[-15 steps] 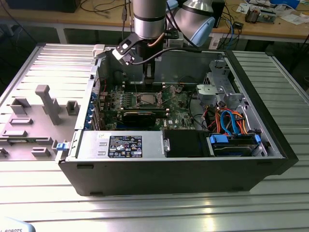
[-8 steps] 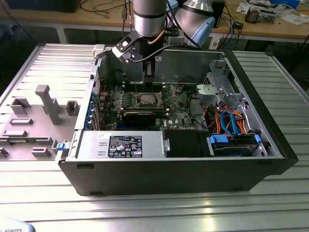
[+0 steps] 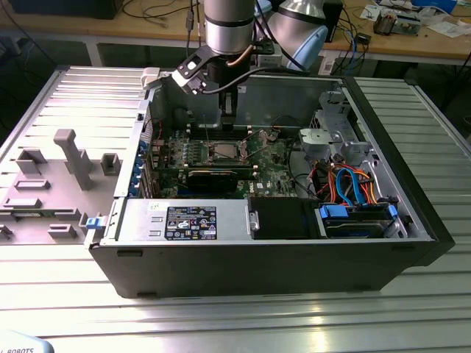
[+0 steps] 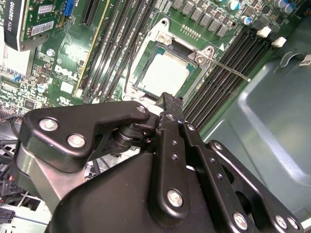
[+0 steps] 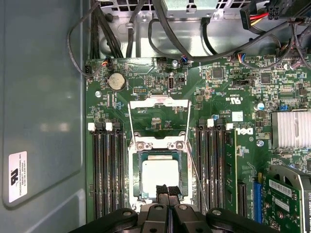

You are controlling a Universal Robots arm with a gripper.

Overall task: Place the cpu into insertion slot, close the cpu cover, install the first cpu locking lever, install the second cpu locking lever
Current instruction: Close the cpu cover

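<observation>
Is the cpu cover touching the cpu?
Apart. In the first wrist view the cpu cover stands open past the insertion slot, and the cpu lies bare in it, a gap between them.

**Workshop bench, metal table**

Ribbed metal table (image 3: pixel 235 316), bright glare on its front slats. Grey fixture plate (image 3: pixel 44 184) with upright blocks on the exterior view's left. Wooden workbench (image 3: pixel 441 45) behind, cluttered with cables (image 3: pixel 151 11).

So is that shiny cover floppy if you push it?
Probably light: the cover is a thin metal frame, mostly window. Pushed, it would likely swing, not slide, since it seems hinged beside the cpu. Its thin rails might bend if forced.
</observation>
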